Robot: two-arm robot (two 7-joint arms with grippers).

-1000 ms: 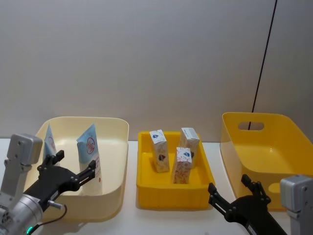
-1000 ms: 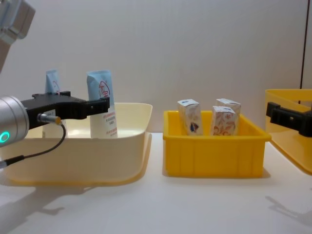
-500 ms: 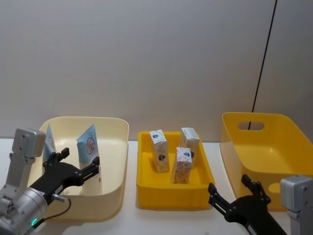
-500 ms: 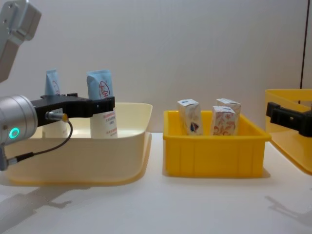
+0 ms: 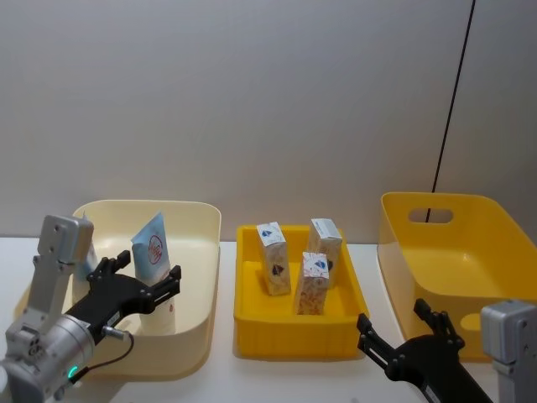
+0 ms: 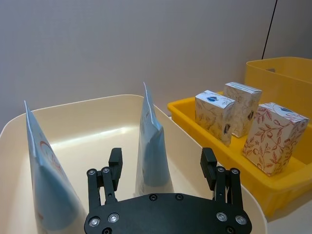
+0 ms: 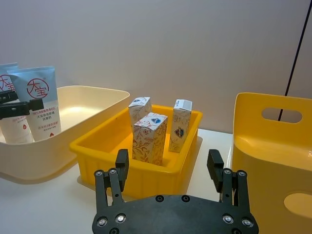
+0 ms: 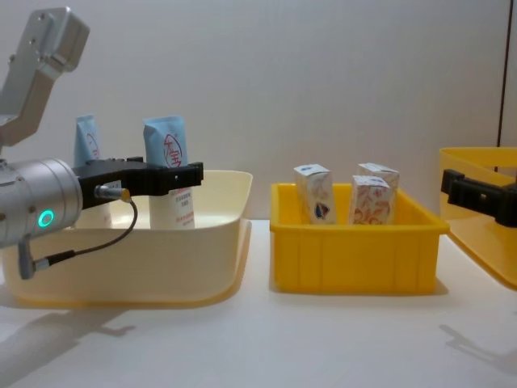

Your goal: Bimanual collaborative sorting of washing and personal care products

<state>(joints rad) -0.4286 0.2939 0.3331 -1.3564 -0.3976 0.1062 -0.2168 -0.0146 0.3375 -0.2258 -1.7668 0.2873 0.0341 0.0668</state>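
- The right gripper (image 7: 167, 158) hangs nearest, low on the right, before the gap between a yellow tray (image 5: 294, 336) and a large yellow bin (image 5: 495, 252). Its fingers are spread wide and hold nothing.
- The left gripper (image 6: 162, 158) reaches over a cream bin (image 5: 197, 252) on the left. Its fingers are parted, one on either side of a pale-blue tube (image 8: 168, 145), and neither touches it.
- That pale-blue tube stands upright in the cream bin, crimped end up, with a red circled character on its face.
- A second tube (image 8: 86, 137) stands upright farther left in the same bin.
- In the middle, the yellow tray holds three cartons, white printed with orange, all upright: the front carton (image 5: 312, 281), and behind it the left carton (image 5: 273, 256) and the right carton (image 5: 324, 243).
- The large yellow bin on the right has a handle slot in its far wall.
- A plain grey wall (image 5: 252, 101) stands behind everything.
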